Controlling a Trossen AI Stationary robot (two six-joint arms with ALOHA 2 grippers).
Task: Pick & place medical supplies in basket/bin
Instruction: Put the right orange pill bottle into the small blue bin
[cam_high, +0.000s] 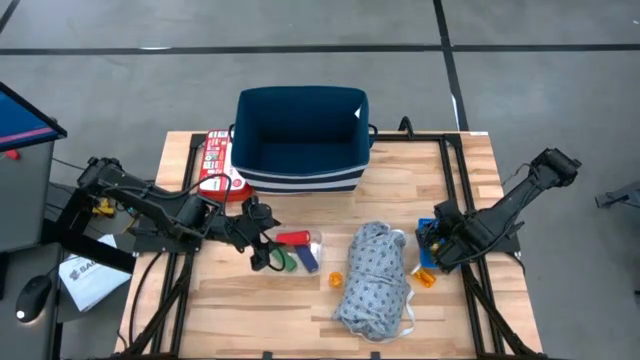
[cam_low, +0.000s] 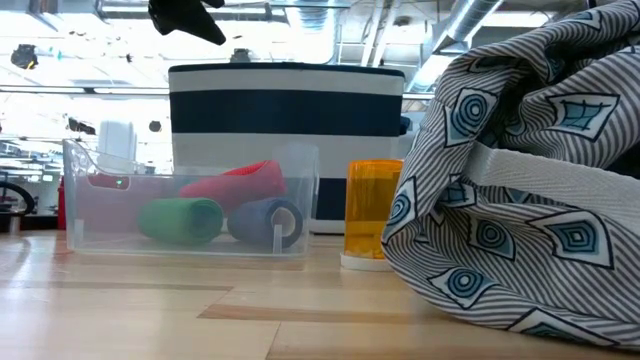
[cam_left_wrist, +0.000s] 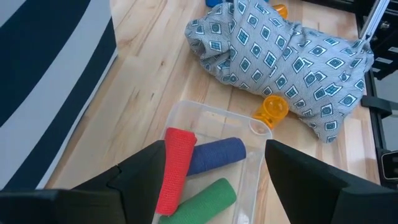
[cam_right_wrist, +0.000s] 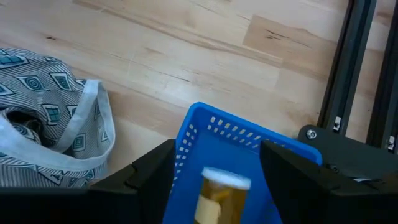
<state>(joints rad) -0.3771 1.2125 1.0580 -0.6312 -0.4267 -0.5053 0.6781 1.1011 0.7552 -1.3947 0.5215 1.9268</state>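
We look down on a pale wooden worktop (cam_high: 250, 310) standing on a grey floor, with the navy basket (cam_high: 300, 140) at twelve o'clock and a red-and-white flat box (cam_high: 212, 160) just beside it at its nine o'clock side.

From above, the left tool (cam_high: 268, 255) hangs over the clear tray (cam_high: 305, 250), left of centre, its fingers spread wide and holding nothing. The left wrist view shows the tray's contents plainly: a red cylinder (cam_left_wrist: 175, 169), a blue cylinder (cam_left_wrist: 216, 154) and a green cylinder (cam_left_wrist: 202, 200) lying side by side, touching. The low view confirms them behind the tray's clear wall, with an upright orange bottle (cam_low: 372, 212) just beside the tray, standing in front of the basket.

The grey patterned garment (cam_high: 375, 280) lies bunched at six o'clock of the basket. In the low view it fills the right side and hides everything beyond it.

At three o'clock the right tool (cam_high: 432, 245) sits over the small blue bin (cam_right_wrist: 242, 155). The overhead view barely shows the bin under the arm; the right wrist view shows an orange pill bottle (cam_right_wrist: 222, 194) between the parted fingers, inside the bin, cut off by the picture's edge. The fingers do not grip it. Another bottle (cam_high: 426, 279) lies on the wood near the bin.
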